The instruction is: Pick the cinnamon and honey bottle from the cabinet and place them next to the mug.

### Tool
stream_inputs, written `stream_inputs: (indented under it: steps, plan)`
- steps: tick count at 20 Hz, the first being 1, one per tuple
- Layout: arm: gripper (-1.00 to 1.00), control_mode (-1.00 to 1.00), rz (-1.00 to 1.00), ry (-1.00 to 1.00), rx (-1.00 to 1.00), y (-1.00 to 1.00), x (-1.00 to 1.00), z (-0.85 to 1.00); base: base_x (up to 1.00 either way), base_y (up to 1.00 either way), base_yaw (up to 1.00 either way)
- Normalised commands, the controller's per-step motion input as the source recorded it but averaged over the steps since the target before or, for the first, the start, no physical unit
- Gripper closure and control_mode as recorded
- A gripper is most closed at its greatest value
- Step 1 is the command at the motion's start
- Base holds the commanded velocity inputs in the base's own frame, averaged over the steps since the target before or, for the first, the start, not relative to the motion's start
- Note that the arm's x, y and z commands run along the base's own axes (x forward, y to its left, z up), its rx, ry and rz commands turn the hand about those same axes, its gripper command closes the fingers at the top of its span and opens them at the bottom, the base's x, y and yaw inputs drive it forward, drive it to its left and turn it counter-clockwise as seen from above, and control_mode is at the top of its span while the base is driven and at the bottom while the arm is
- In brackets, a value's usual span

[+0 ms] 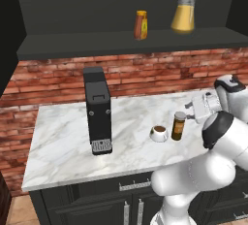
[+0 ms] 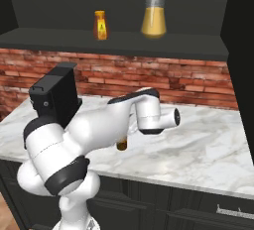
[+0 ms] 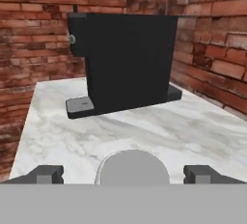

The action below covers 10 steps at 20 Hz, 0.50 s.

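Directly below the hand camera, the cinnamon's round lid (image 3: 133, 166) sits between the two dark fingertips (image 3: 46, 174) of the gripper (image 3: 128, 175), which stand spread well apart to either side, not touching it: the gripper is released. Left base view shows the cinnamon jar (image 1: 178, 125) upright on the marble counter (image 1: 63, 136), just in front of the gripper (image 1: 190, 106), with the white mug (image 1: 159, 133) of dark liquid just beside it on the far side from the hand. From the right base view the arm hides the mug and lets only the jar's lower part (image 2: 122, 144) peek out. Beyond the mug stands a black coffee machine (image 3: 123, 61). High above, on the cabinet shelf (image 1: 121, 41), the honey bottle (image 1: 141, 25) stands near a glass pitcher (image 1: 183, 11) of orange liquid.
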Motion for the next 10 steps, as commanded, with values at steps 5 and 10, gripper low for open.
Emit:
stream_inputs:
  steps: [5, 10]
  plan:
    - [-1.0, -1.0, -0.03, 0.0, 0.0, 0.0, -0.34, 0.52, 0.0, 0.0, 0.0]
    - [-1.0, -1.0, -0.07, 0.0, 0.0, 0.0, -0.56, 0.55, 0.0, 0.0, 0.0]
